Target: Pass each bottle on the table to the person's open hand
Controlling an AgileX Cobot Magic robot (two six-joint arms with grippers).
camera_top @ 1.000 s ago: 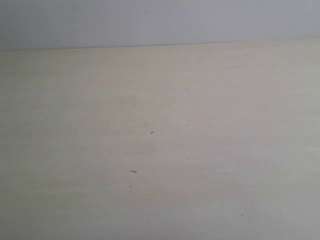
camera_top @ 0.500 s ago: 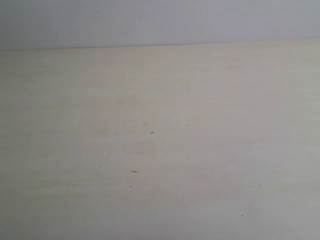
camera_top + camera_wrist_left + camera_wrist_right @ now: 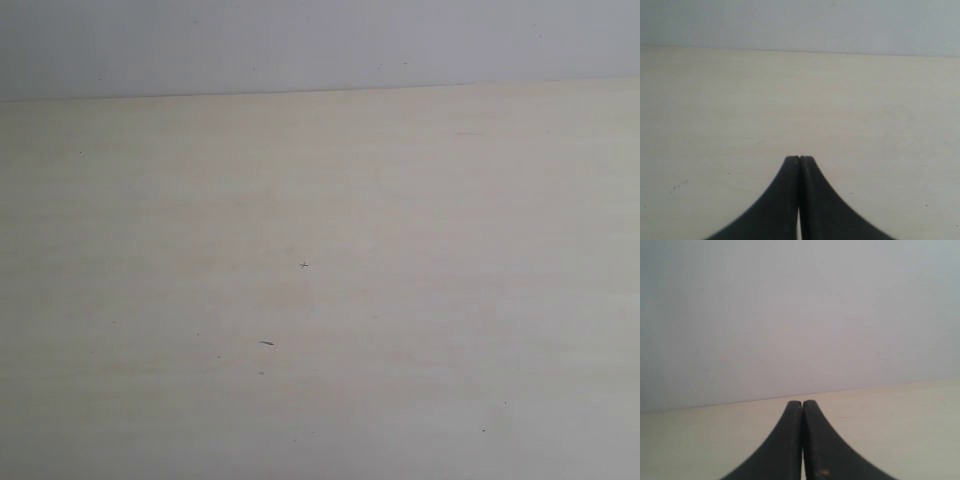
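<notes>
The pale beige table [image 3: 320, 280] fills the exterior view, bare but for a few tiny dark specks. No bottle and no hand shows in any view. Neither arm appears in the exterior view. In the left wrist view my left gripper [image 3: 799, 158] is shut, its black fingertips pressed together over the table [image 3: 715, 110] with nothing between them. In the right wrist view my right gripper [image 3: 802, 402] is shut too, holding nothing, near the table's far edge [image 3: 900, 410].
A plain grey-white wall [image 3: 320, 40] rises behind the table's far edge [image 3: 320, 92]. The same wall [image 3: 800, 315] fills most of the right wrist view.
</notes>
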